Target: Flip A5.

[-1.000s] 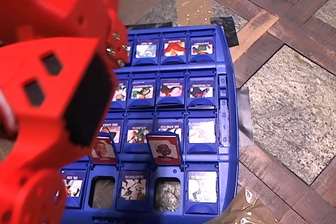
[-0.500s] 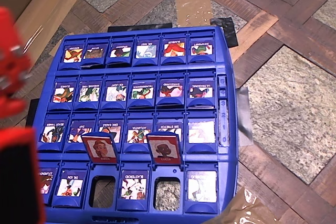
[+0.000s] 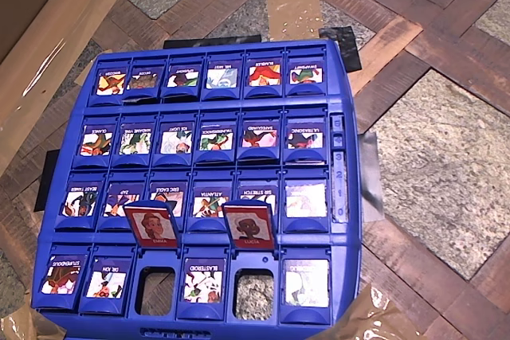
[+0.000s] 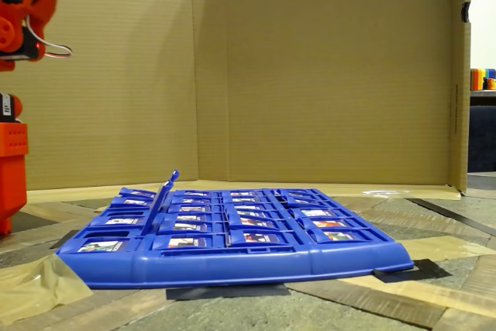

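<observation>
In the overhead view a blue game board (image 3: 351,220) lies flat on the bench (image 3: 446,165), whose top is a patchwork of wood and stone patterns. The board carries four rows of six hinged tiles. A5 (image 3: 306,283) is the last tile but one at the right end of the bottom row, at about 5 o'clock on the board. The last tile lies flat in its slot with a pale, washed-out picture facing up. At 9 o'clock from it, in the next slot of that row, A5, the red tile captioned LUCIA (image 3: 249,224), stands up on its hinge. Two slots further toward 9 o'clock stands the red tile captioned EMMA (image 3: 151,224). The slot below each standing tile is open, and the bench surface shows through it. The other tiles lie flat with cartoon pictures up. Brown tape (image 3: 374,316) sits at the board's 5 o'clock corner. In the fixed view the orange arm (image 4: 19,5) is at the left edge, at about 10 o'clock from the board and well apart from it. A cardboard wall (image 4: 310,75) stands behind the board. I cannot tell whether the hand is open or closed, and nothing touches A5.
</observation>
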